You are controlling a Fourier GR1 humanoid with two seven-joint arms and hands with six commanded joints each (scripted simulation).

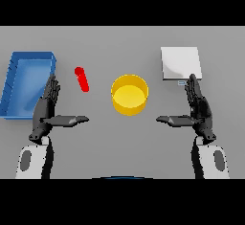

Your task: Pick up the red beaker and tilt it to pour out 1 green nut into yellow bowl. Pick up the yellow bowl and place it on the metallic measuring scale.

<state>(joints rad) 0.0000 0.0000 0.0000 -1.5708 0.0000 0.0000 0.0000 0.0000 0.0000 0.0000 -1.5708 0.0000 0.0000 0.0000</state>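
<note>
A slim red beaker (82, 79) stands tilted on the table, left of centre. The round yellow bowl (129, 94) sits mid-table and looks empty inside. The metallic measuring scale (180, 63) is a pale square plate at the back right. My left hand (46, 109) hovers just left of and nearer than the beaker, fingers straight and thumb pointing inward, holding nothing. My right hand (199, 108) mirrors it at the right, below the scale, also open and empty. No green nut is visible.
A blue rectangular bin (11, 80) lies at the far left, its right wall beside my left hand's fingertips. Grey tabletop (124, 142) spreads between the two hands in front of the bowl.
</note>
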